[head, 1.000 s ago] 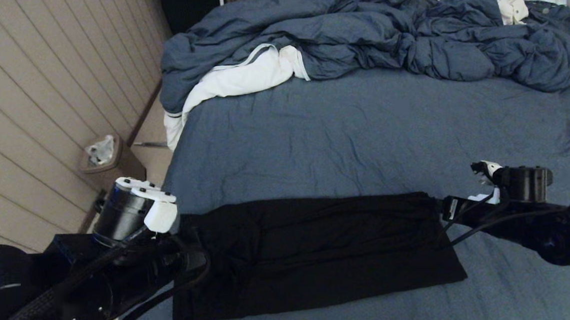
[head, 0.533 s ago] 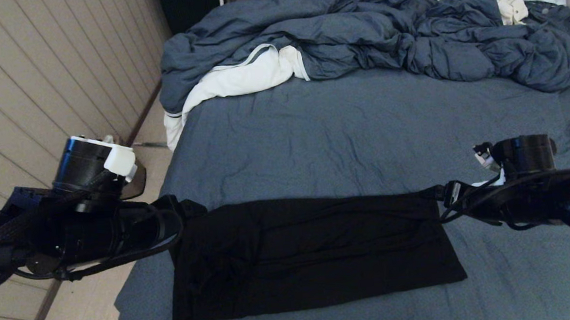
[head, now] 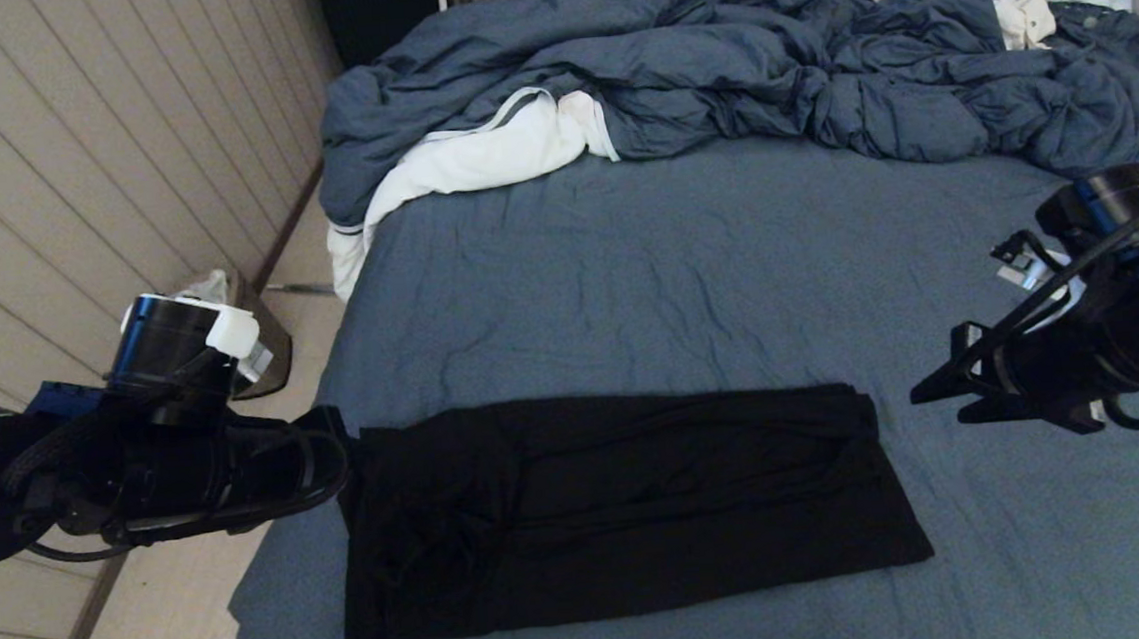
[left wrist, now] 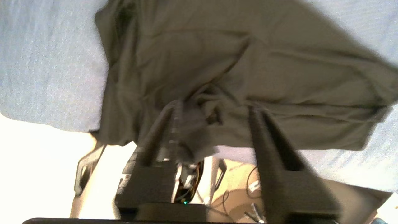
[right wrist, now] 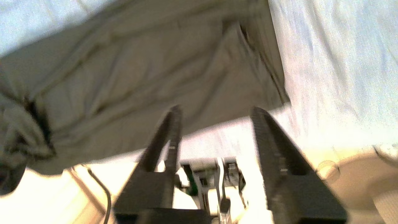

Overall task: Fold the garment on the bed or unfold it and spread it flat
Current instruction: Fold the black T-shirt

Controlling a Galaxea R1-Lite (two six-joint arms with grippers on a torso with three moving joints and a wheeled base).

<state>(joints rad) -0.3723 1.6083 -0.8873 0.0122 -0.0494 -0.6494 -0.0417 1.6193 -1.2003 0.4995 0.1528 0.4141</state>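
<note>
Two claws flank the black T-shirt (head: 613, 517), which lies as a long folded band near the front edge of the bed (head: 726, 268). From my remote seat, the left gripper (head: 343, 446) sits at the shirt's left end, fingers apart with a fabric bunch between them, though I cannot tell if it is pinched. The right gripper (head: 936, 399) hangs just off the right end, fingers apart and empty. My judgement: the next fold wants matched corner grips, both ends lifted level and carried together, so the layers stay square.
</note>
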